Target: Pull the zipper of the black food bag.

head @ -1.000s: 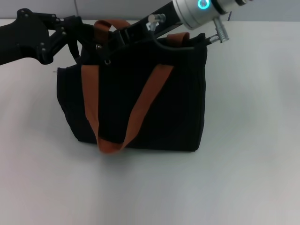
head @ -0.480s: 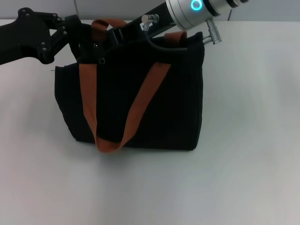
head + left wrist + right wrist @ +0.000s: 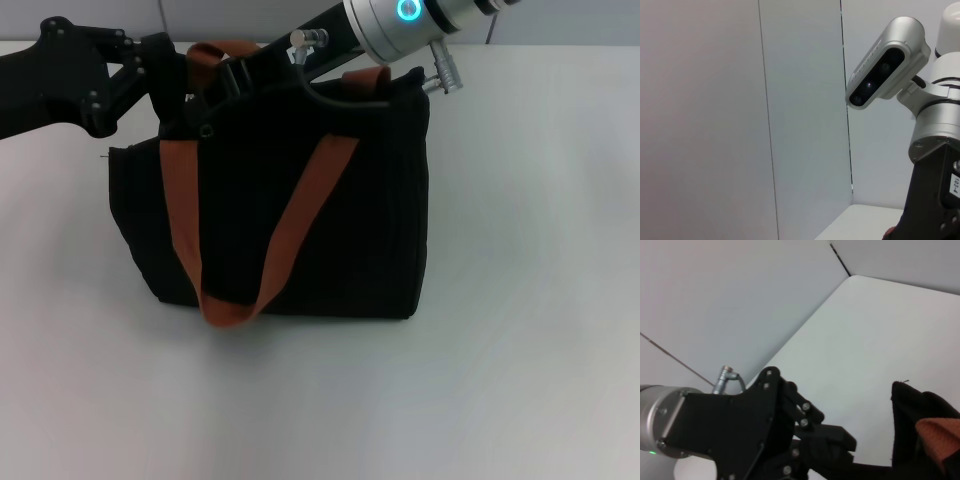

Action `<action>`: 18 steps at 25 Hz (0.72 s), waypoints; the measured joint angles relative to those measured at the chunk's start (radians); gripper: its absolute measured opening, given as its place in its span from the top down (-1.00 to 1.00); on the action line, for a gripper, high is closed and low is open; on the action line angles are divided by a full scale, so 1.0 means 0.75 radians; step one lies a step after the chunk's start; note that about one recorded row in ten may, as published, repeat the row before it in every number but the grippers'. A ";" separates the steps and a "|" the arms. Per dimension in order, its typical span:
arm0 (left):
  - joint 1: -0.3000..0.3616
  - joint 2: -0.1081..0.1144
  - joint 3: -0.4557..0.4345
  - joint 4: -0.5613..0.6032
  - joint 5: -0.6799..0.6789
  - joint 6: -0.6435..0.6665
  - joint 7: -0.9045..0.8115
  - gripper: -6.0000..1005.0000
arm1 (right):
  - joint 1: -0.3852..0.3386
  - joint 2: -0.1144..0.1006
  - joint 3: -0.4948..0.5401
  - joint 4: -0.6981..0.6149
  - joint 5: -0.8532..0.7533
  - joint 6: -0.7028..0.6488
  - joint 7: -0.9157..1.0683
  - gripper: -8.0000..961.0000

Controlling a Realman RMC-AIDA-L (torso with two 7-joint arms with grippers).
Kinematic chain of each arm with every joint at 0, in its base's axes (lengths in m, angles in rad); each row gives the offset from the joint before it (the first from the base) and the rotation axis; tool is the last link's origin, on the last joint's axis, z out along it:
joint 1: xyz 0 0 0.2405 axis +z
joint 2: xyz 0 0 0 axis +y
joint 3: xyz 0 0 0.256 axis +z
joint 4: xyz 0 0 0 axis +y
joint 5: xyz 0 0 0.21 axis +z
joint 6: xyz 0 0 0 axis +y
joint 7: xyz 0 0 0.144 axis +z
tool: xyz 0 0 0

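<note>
We see one black food bag point(image 3: 300, 220) standing upright on the white table point(image 3: 520, 300), a little left of the middle of the head view. Two orange-brown straps show on it: one strap point(image 3: 250, 230) hangs in a long loop down the front face, and a second strap point(image 3: 365, 78) peeks over the top edge at the bag's right end.

Two arms meet at the bag's top left corner. The left gripper point(image 3: 185, 95) comes in from the left at the top edge, beside the upper end of the front strap, and the right wrist view shows its black linkage point(image 3: 805, 440) reaching toward the bag's corner point(image 3: 920, 430). Its fingers are closed, most likely pinching something.

The right gripper point(image 3: 235, 80) reaches across the bag's top from the right, its silver wrist with a lit cyan ring point(image 3: 408, 10) above the right end. Its fingertips are lost against the black fabric, so we cannot tell their state.

A small metal piece, likely the zipper point(image 3: 205, 130), shows on the bag's top left, just below both grippers.
</note>
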 joint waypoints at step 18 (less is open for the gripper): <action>0.000 0.001 0.001 -0.007 0.001 0.004 0.010 0.95 | 0.014 0.002 -0.048 0.017 -0.001 0.047 0.000 0.79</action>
